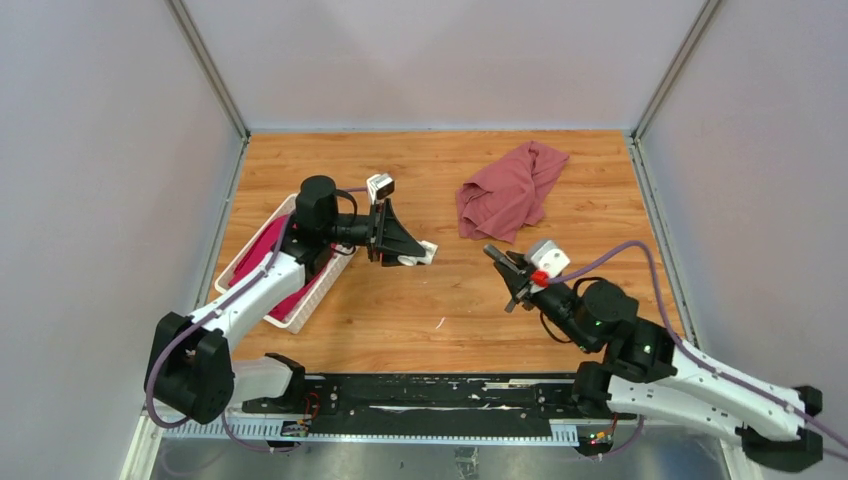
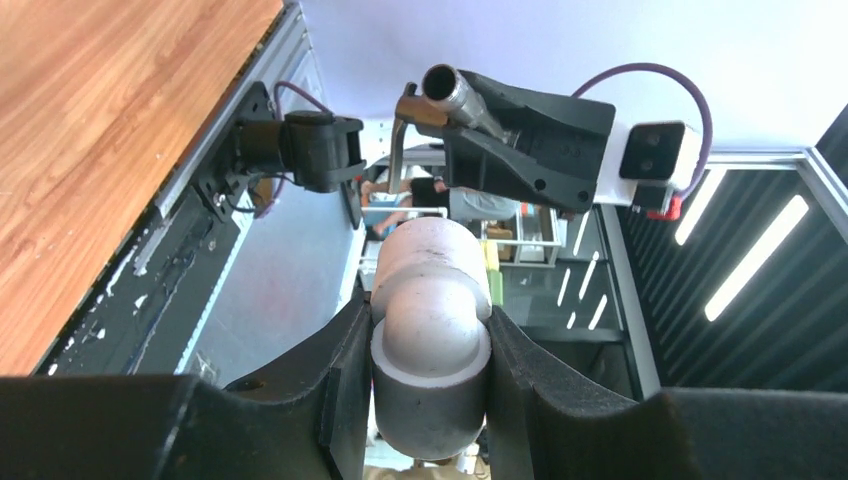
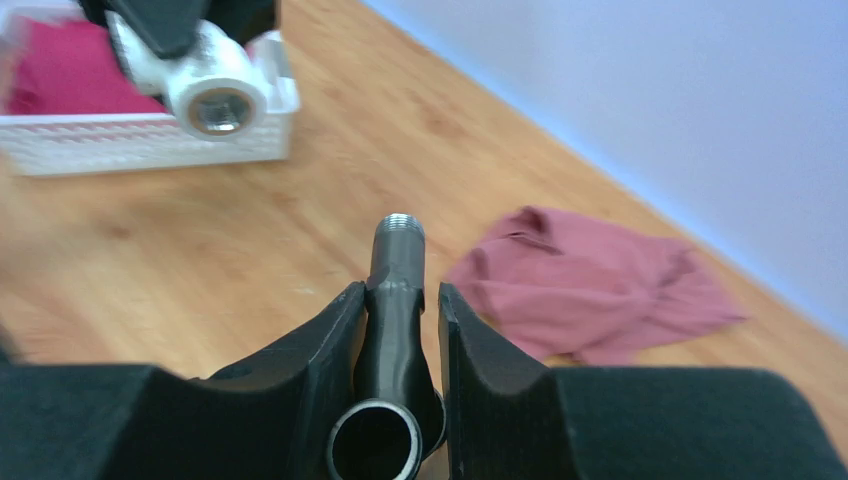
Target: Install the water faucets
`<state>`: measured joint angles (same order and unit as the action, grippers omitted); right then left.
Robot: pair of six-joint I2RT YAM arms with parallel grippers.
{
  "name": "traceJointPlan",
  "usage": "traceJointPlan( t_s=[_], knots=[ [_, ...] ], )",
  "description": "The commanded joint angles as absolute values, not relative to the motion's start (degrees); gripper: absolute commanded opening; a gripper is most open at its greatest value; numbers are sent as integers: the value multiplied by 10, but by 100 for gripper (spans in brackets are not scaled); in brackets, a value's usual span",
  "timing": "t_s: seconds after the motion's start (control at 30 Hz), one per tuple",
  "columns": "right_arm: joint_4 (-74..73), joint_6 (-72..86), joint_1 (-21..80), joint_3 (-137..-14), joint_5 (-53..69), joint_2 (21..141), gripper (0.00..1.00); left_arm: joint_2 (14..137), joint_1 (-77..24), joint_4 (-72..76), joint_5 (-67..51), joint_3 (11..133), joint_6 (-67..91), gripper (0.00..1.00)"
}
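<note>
My left gripper [image 1: 405, 248] is shut on the stubby white cylindrical fitting [image 1: 424, 252] and holds it above the table, its open end facing right. In the left wrist view the fitting [image 2: 430, 330] is clamped between both fingers of the left gripper [image 2: 430, 315]. My right gripper [image 1: 508, 268] is shut on the dark grey metal tap [image 1: 496, 254], its threaded end pointing left toward the fitting. In the right wrist view the tap [image 3: 395, 290] sits between the jaws of the right gripper [image 3: 400, 305]. The fitting [image 3: 215, 95] shows at the upper left, a gap away.
A dusty-red cloth [image 1: 510, 190] lies crumpled at the back right, also in the right wrist view [image 3: 590, 295]. A white slatted basket [image 1: 300, 300] with magenta fabric stands at the left under my left arm. Grey walls enclose the wooden table [image 1: 400, 320].
</note>
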<state>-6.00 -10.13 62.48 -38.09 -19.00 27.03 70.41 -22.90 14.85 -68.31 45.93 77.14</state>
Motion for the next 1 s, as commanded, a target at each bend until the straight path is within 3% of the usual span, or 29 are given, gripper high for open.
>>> traceJointPlan(
  t_s=[0.0,0.07,0.2,0.43,0.67,0.73,0.97],
  knots=[
    [57,-270,757,-397,-429,343,0,724,-226,170,-722,471,794,0],
    [152,-389,846,-387,-524,390,0,729,-225,170,-723,478,796,0],
    [360,-631,912,-356,-617,467,0,752,-215,170,-733,493,794,0],
    [465,-845,992,-289,-664,494,0,768,-213,170,-775,483,777,0],
    [851,-1244,1085,-176,-646,598,0,718,-213,171,-782,459,749,0],
    [913,-1291,1096,-160,-630,631,0,702,-214,171,-786,450,744,0],
    [916,-1286,1133,-156,-603,683,0,665,-268,173,-782,405,738,0]
  ],
)
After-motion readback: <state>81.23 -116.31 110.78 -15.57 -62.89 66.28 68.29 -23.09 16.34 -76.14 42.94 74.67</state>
